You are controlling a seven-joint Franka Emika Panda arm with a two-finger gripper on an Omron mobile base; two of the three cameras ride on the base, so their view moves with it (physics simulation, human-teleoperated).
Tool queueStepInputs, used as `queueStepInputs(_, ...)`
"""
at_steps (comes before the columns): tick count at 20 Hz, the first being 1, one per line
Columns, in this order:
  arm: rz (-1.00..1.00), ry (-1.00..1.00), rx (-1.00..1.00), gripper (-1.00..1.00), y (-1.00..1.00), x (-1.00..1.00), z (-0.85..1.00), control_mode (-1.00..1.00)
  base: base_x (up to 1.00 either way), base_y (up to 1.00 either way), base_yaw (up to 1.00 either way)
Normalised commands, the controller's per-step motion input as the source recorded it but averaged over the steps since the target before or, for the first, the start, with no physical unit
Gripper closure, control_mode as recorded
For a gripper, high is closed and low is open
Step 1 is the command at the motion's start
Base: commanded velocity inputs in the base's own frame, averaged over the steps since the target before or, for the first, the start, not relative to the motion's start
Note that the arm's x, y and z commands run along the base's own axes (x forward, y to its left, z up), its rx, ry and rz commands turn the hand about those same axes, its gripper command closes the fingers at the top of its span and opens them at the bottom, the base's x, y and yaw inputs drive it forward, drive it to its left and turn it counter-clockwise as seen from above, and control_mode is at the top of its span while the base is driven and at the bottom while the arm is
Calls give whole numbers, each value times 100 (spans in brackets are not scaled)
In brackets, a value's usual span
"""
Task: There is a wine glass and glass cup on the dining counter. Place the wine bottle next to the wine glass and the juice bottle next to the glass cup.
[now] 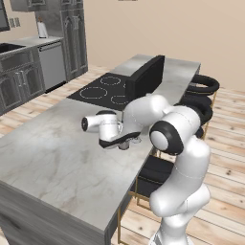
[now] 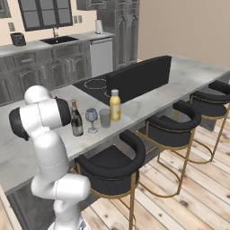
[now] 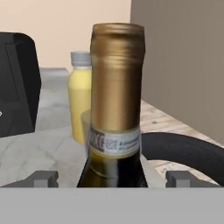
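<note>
On the dining counter (image 2: 188,72) four things stand in a row near the stool-side edge. From left to right they are the dark wine bottle (image 2: 77,119), the stemmed wine glass (image 2: 91,117), the grey glass cup (image 2: 105,118) and the yellow juice bottle (image 2: 115,105). In the hand view my gripper (image 3: 112,178) is open. Its fingertips (image 3: 46,178) stand well clear on either side of the wine bottle's (image 3: 116,100) gold-foil neck. The juice bottle (image 3: 81,100) stands behind it to the left.
A raised black divider (image 2: 139,76) and a black cooktop (image 2: 96,84) lie just beyond the row. Black bar stools (image 2: 112,161) line the counter's near edge. My white arm (image 1: 143,115) reaches low over the counter (image 1: 57,158).
</note>
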Motion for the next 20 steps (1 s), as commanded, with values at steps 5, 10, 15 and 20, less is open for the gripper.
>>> queueStepInputs(5,-4,-17,11,-100,9,-10,-27,-100,0,0,0)
queueStepInputs(10,-4,-16,12,-100,26,-18,-27,-100,0,0,0)
queueStepInputs(15,-5,-16,9,-100,31,-18,-27,-100,0,0,0)
queueStepInputs(20,-3,-11,10,-100,20,-27,-13,-100,0,0,0)
